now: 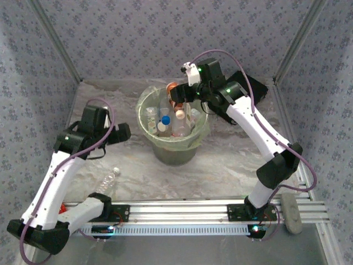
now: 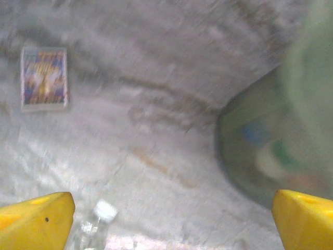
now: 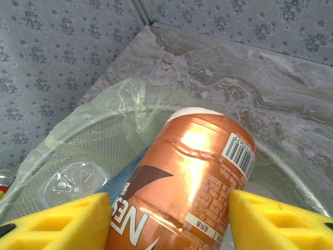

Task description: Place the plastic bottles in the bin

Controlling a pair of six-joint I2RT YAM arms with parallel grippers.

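The orange bottle [image 3: 192, 177] between the yellow fingers [image 3: 57, 221] is showing big white letters "NES" and, farther from the fingers, a barcode.

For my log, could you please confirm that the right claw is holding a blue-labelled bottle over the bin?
Not quite: the label is orange, not blue. The right wrist view shows the right claw holding an orange-labelled bottle over the bin.
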